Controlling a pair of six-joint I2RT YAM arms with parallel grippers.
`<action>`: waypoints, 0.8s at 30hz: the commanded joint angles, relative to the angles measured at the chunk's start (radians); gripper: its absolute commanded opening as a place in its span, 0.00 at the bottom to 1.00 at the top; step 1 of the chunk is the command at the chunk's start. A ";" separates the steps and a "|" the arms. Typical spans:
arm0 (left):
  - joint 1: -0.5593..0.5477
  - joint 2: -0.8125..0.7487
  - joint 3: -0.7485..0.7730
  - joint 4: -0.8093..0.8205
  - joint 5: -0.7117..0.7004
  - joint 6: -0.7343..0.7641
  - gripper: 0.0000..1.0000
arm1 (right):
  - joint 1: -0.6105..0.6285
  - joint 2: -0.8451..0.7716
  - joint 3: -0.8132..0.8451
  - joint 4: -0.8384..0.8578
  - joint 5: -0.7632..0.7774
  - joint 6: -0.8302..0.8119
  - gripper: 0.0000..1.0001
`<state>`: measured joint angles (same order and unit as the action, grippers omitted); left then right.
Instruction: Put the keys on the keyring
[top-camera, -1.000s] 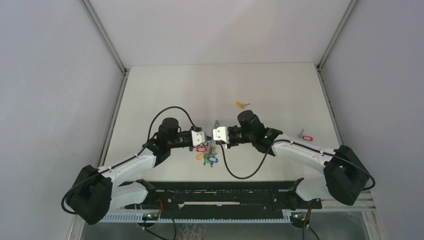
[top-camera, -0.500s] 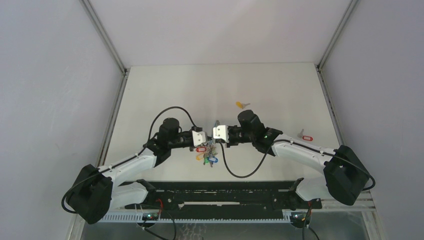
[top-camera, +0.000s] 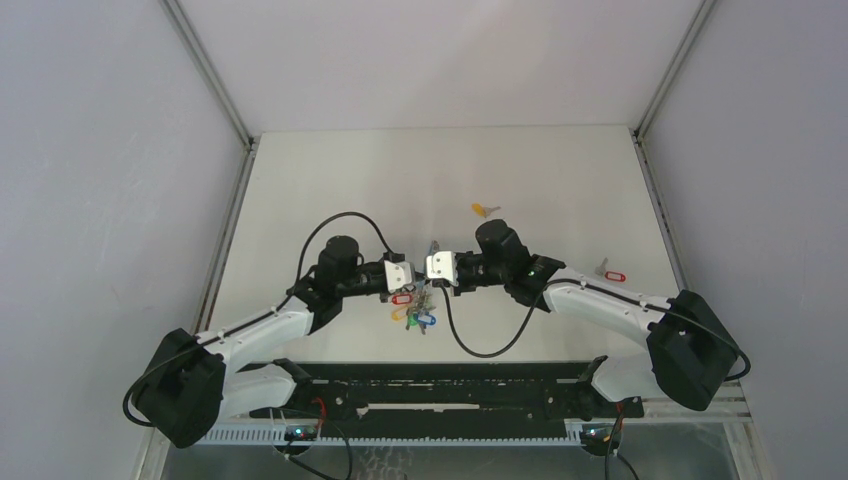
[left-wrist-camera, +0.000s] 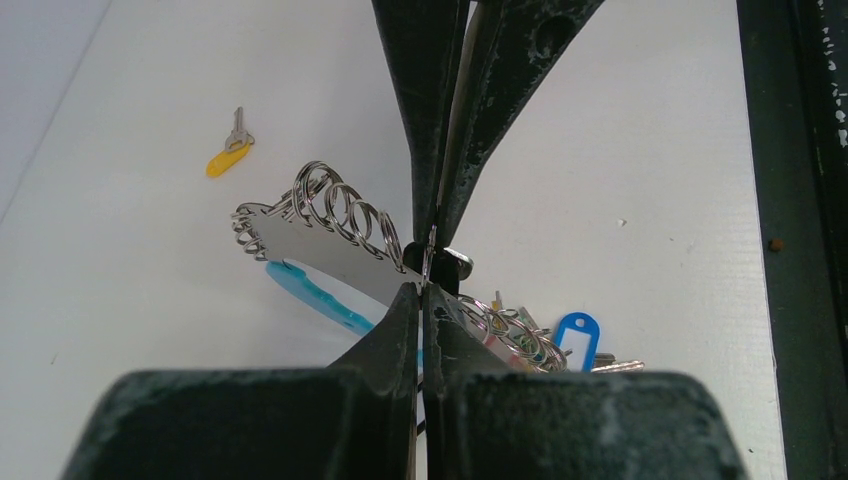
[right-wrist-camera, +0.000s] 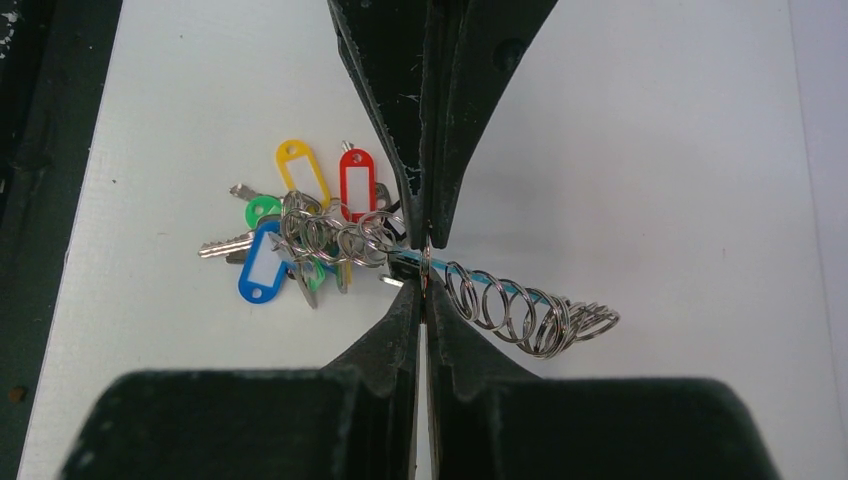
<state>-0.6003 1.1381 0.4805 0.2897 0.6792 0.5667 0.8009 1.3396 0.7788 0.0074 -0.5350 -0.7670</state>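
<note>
- Where the arms meet over the white desk (top-camera: 330, 180), the left end effector (left-wrist-camera: 428, 270) and right end effector (right-wrist-camera: 425, 265) each clamp the silver-coiled, multicoloured-tagged keyring (right-wrist-camera: 330, 235).
- Farther back lies the yellow-tagged silver key (top-camera: 485, 210); the red-tagged silver key (top-camera: 610, 272) sits near the right edge.

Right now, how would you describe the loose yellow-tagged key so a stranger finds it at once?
On the white table, look past the right gripper toward the far wall. One silver key lies alone. Its tag is yellow; the other loose key, near the right edge, has a red tag.

even bright light, soft shadows, sharp
</note>
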 joint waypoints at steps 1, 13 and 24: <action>-0.015 -0.015 0.028 0.117 0.038 -0.023 0.00 | 0.012 0.012 0.044 0.066 -0.083 -0.011 0.00; -0.036 -0.003 0.051 0.077 -0.018 -0.016 0.00 | 0.007 0.005 0.037 0.140 -0.070 0.058 0.00; -0.046 -0.018 0.026 0.116 -0.060 -0.025 0.00 | 0.008 0.033 0.060 0.100 -0.056 0.037 0.00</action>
<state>-0.6243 1.1381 0.4805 0.2817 0.6037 0.5579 0.7937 1.3663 0.7830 0.0322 -0.5392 -0.7364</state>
